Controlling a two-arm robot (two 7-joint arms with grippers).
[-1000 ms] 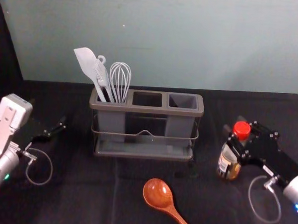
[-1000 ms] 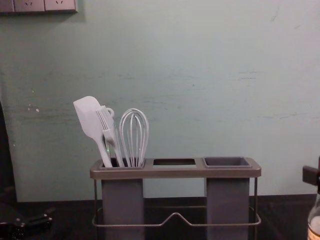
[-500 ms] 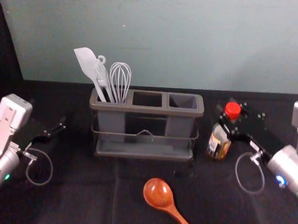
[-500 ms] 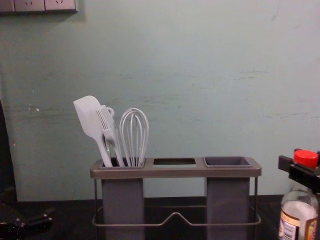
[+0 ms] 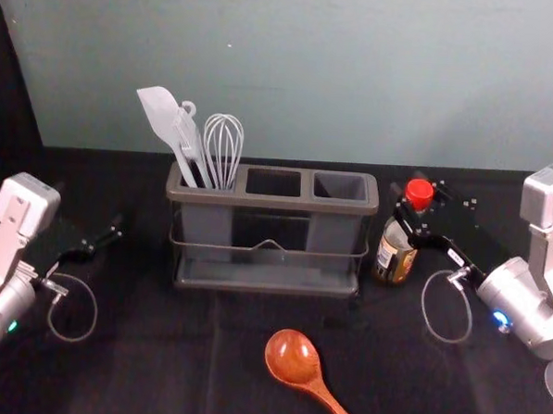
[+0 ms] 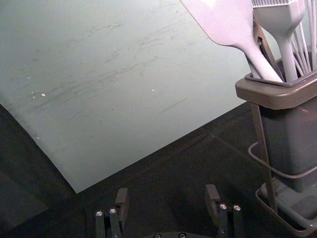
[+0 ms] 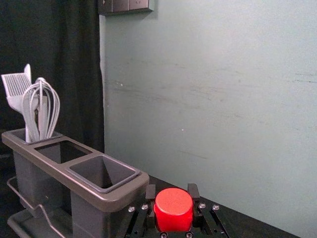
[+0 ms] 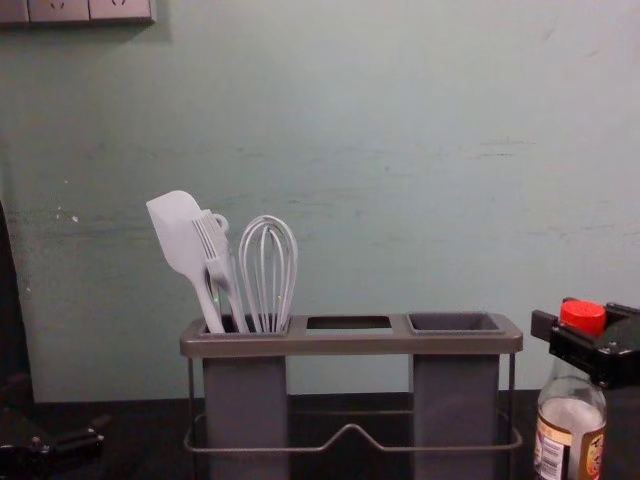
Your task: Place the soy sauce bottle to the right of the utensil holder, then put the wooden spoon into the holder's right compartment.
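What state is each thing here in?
Soy sauce bottle: upright, capped, gripped
Wooden spoon: lying, bowl upward
Utensil holder: upright
Right compartment: empty
Spatula: leaning in left compartment
Brush: there too
Whisk: there too
Left gripper: open, empty
Right gripper: shut on bottle

Spoon [image 5: 293,356] cropped, bottle [image 5: 395,257] part-masked

Head view: tip of spoon handle [image 5: 335,407] lost past lower edge. Bottle neck partly behind right tool [image 5: 414,207]. Chest view: bottle foot and holder [image 5: 272,204] base cut off below; wall sockets [image 8: 60,10] clipped, upper left. Label [image 8: 552,447] print too small. Spatula [image 5: 157,109], brush [image 5: 187,137], whisk [image 5: 223,149]: lower ends hidden in left compartment [image 5: 207,229].
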